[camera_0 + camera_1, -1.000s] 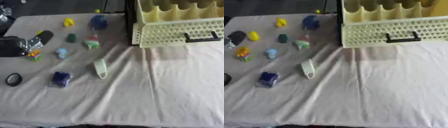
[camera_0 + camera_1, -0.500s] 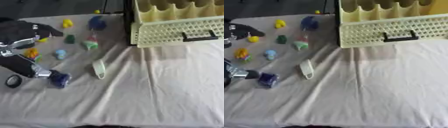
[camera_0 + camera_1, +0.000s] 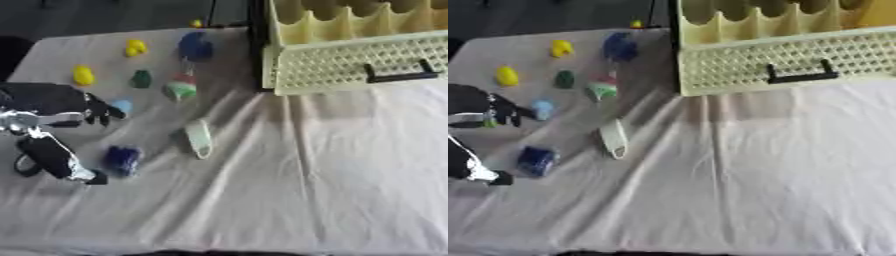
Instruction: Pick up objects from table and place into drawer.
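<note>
The left hand (image 3: 54, 131) is seen with fingers and thumb spread apart, a dark blue toy (image 3: 122, 158) lying just beside its thumb. For a clean pick, the toy should be centred between thumb and fingers before closing, with the drawer (image 3: 350, 55) far off to the hand's right.

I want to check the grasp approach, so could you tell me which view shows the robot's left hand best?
The left eye view: the left hand shows nearly whole there, fingers spread beside the dark blue object. The right eye view cuts the hand off at the picture's left edge.
</note>
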Controlling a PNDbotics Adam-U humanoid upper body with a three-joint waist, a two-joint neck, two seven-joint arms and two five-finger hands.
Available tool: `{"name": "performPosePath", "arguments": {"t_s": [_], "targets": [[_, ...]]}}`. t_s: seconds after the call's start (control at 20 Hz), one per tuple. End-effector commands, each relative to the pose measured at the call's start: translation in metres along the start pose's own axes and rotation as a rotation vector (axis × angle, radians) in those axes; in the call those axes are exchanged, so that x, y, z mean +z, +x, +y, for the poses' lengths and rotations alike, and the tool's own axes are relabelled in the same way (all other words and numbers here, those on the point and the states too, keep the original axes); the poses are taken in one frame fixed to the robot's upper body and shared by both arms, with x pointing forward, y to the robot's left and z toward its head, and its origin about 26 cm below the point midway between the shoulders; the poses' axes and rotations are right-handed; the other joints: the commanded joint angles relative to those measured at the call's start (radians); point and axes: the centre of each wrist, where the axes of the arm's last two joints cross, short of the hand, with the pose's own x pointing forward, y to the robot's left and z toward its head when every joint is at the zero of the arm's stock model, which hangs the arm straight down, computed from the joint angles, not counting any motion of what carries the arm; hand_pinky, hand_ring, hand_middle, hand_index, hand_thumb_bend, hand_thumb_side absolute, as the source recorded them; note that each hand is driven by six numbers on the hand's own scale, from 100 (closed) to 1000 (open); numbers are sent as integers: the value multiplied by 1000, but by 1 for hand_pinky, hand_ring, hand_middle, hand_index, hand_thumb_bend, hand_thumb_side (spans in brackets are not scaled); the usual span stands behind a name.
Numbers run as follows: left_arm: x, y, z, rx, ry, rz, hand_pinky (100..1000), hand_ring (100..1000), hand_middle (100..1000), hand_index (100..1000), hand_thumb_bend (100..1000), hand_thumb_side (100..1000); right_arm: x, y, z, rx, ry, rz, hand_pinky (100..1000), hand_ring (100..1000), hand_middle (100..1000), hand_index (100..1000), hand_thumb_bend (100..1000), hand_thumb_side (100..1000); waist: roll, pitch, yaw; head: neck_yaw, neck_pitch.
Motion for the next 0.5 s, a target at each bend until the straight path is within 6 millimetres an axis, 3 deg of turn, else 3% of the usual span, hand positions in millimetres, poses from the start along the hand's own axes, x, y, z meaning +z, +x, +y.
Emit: {"name": "performPosePath", "arguments": {"t_s": [0.05, 0.5], "targets": [[-1, -9, 3, 8, 26, 41, 528, 705, 732, 954, 545, 597, -7, 3, -3, -7, -18, -23, 585, 670, 699, 791, 100, 788, -5, -18, -4, 8, -11], [-29, -23, -16, 15, -37, 87, 514, 684, 687, 941, 515, 579, -7, 3, -3, -8, -20, -20, 580, 668, 696, 791, 100, 792, -4, -6, -24, 19, -19]]}}
